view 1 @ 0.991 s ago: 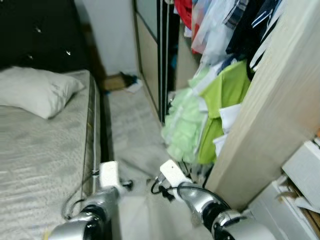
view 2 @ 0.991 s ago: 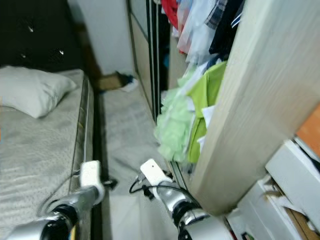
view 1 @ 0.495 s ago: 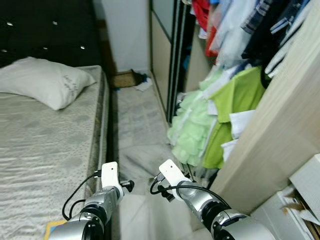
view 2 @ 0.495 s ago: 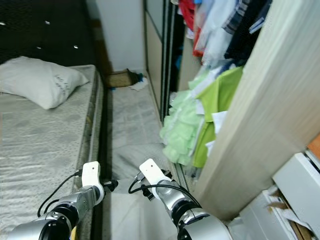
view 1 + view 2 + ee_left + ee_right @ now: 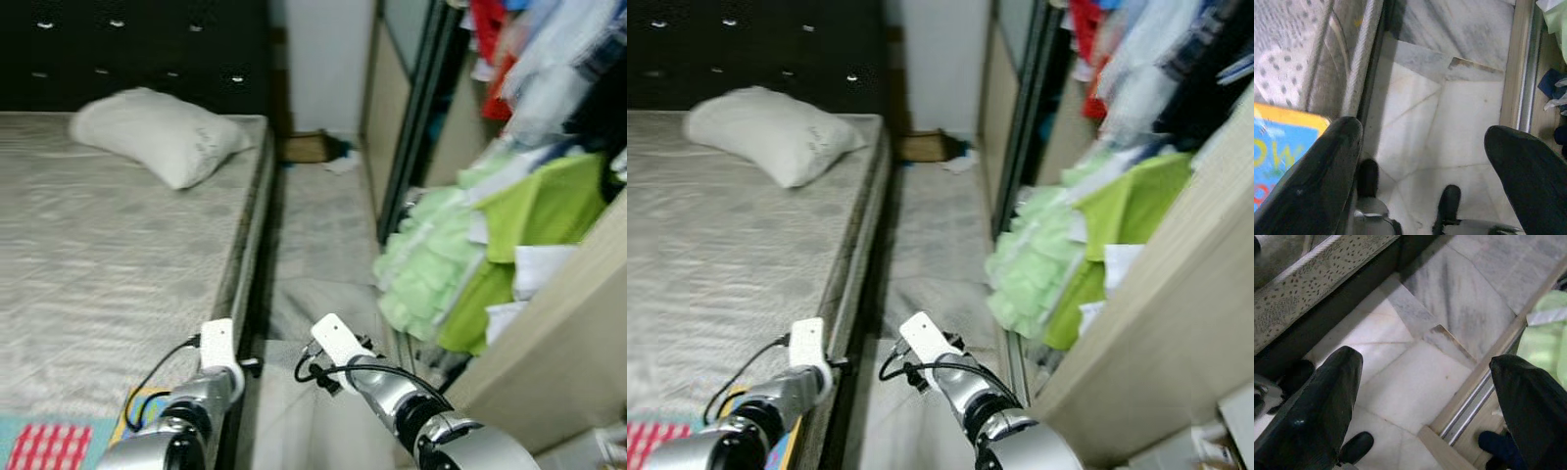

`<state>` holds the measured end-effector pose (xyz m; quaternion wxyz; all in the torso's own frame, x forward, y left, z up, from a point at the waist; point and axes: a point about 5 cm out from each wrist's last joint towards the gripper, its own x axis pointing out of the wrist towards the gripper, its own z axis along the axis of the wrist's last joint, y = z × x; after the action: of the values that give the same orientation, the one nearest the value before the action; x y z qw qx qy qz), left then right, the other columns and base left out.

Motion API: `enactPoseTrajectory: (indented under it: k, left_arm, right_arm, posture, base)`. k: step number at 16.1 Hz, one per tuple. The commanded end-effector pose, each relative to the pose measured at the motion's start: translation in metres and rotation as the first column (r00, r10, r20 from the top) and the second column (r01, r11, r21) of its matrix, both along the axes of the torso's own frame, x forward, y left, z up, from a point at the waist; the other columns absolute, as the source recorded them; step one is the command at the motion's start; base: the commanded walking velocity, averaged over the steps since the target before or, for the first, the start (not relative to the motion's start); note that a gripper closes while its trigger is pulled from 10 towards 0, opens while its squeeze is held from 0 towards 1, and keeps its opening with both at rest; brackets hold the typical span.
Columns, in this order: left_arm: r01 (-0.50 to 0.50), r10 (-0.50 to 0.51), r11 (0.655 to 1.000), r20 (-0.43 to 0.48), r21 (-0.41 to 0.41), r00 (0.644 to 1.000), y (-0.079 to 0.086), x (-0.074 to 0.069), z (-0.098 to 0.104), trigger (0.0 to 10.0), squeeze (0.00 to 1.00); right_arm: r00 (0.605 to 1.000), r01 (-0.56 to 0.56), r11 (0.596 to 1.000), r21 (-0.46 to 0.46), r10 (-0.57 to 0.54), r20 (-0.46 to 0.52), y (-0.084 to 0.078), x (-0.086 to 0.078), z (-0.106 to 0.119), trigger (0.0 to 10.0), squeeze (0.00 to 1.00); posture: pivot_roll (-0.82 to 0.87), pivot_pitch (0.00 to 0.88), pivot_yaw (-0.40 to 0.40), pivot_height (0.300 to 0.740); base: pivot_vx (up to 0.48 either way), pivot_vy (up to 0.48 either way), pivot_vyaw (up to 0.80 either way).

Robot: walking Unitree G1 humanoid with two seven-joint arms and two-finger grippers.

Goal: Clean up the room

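Note:
A bedroom aisle runs between a bed (image 5: pixel 98 245) with a white pillow (image 5: pixel 157 132) and an open wardrobe of hanging clothes (image 5: pixel 549 88). Light green garments (image 5: pixel 441 264) spill from the wardrobe towards the floor. At the aisle's far end lie a small cardboard box (image 5: pixel 304 147) and some crumpled scraps (image 5: pixel 343 162). My left arm (image 5: pixel 201 392) and right arm (image 5: pixel 392 401) are held low in front of me. The left gripper (image 5: pixel 1425 161) is open over white floor tiles beside the bed's edge. The right gripper (image 5: pixel 1425 396) is open over the tiles near the wardrobe's door track, holding nothing.
A pale wooden wardrobe panel (image 5: pixel 549 343) stands close on my right. The sliding-door track (image 5: pixel 1525 73) runs along the floor. A bright yellow and blue flat item (image 5: pixel 1278 152) lies on the bed's near corner, next to a red checked patch (image 5: pixel 39 446). The aisle is narrow.
The whole view has swung left, so the bed now takes up more of the picture and the wardrobe panel less. Both arms keep the same pose.

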<state>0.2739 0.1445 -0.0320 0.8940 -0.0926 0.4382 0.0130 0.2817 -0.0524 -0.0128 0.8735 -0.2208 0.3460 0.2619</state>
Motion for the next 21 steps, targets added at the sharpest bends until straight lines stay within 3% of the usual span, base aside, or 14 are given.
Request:
enactPoseTrajectory:
  k: [1,21]
  left_arm:
    - [-0.006,0.006,1.0,-0.004,0.023,1.0,0.0076,-0.0001,0.0001,10.0,0.0]
    - [-0.003,0.003,1.0,-0.004,0.006,1.0,0.006,0.0,0.0002,10.0,0.0]
  right_arm:
    - [1.0,-0.026,1.0,0.003,0.026,0.0,0.0072,-0.0018,0.0006,10.0,0.0]
    - [0.999,-0.05,0.999,0.0,0.05,0.001,0.0094,-0.0021,0.0011,10.0,0.0]
  posture:
    - [-0.19,0.0,-0.028,0.74]
    - [-0.19,0.0,-0.028,0.74]
  base:
    - [0.0,0.0,0.8]
    - [0.0,0.0,0.8]
